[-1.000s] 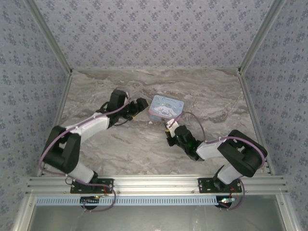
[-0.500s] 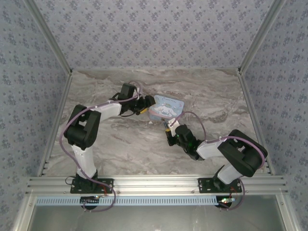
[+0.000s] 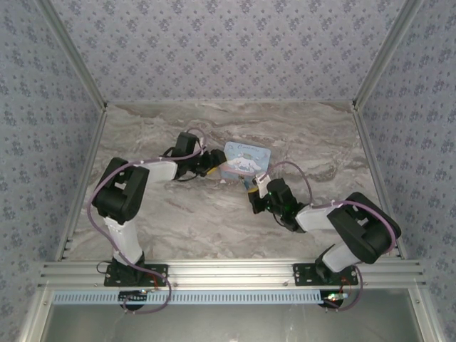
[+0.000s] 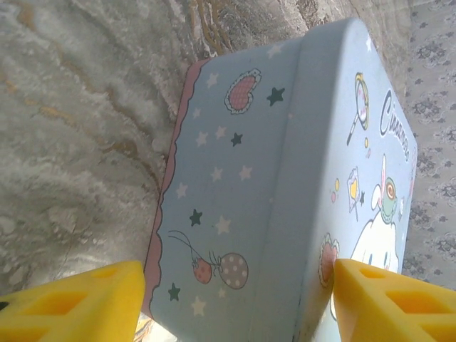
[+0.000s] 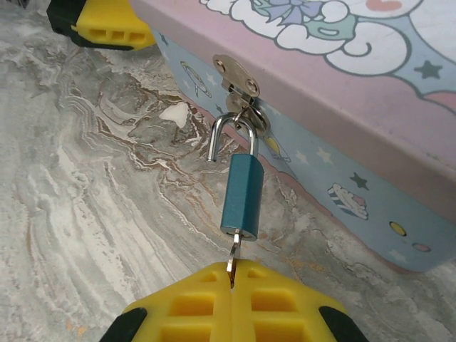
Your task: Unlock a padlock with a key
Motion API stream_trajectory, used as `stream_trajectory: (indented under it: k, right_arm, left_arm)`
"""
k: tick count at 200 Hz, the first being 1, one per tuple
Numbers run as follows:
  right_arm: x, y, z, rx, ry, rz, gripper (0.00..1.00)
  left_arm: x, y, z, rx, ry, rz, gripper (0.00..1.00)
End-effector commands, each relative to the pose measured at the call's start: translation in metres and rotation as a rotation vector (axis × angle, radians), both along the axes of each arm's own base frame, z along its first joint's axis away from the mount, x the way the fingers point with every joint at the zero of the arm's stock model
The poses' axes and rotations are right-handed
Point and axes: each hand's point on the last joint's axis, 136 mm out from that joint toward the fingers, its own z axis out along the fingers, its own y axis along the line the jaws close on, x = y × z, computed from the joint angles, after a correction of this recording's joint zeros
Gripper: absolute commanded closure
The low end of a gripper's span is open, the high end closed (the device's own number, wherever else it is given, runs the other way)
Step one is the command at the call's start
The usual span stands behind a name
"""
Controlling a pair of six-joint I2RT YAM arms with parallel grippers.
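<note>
The teal padlock [image 5: 242, 196] hangs by its silvery loop [image 5: 231, 132] from the hasp [image 5: 239, 78] of the pale blue tin box [image 5: 342, 135]. One leg of the loop stands free beside the lock body. The key [image 5: 234, 253] sits in the lock's underside, and my right gripper [image 5: 231, 281] is shut on it. From above, the right gripper [image 3: 254, 196] is just in front of the box [image 3: 248, 158]. My left gripper [image 4: 235, 310] is open with its yellow fingers [image 4: 71, 306] on either side of the box's left end [image 4: 235, 178]; from above the left gripper [image 3: 212, 165] is against that end.
The box lies on a marbled table [image 3: 178, 214] enclosed by patterned walls [image 3: 228, 50]. The left finger [image 5: 114, 25] shows at the box's far end in the right wrist view. Bare tabletop lies in front of and behind the box.
The left arm has swung right to the tin box, and its jaws have narrowed around the box's end. The right gripper has stayed shut on the key at the padlock.
</note>
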Motion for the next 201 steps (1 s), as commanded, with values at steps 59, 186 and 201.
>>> stream_trajectory:
  k: [59, 186, 201]
  right_arm:
    - [-0.01, -0.014, -0.015, 0.184, 0.202, 0.037, 1.0]
    - [0.006, -0.039, -0.039, 0.266, 0.378, -0.069, 1.0]
    - [0.007, -0.043, -0.043, 0.264, 0.393, -0.087, 1.0]
  left_arm:
    - [-0.062, 0.017, -0.044, 0.11, 0.131, 0.047, 0.33]
    - [-0.099, 0.032, -0.044, 0.141, 0.148, 0.111, 0.33]
    - [-0.098, 0.032, -0.043, 0.14, 0.145, 0.113, 0.33]
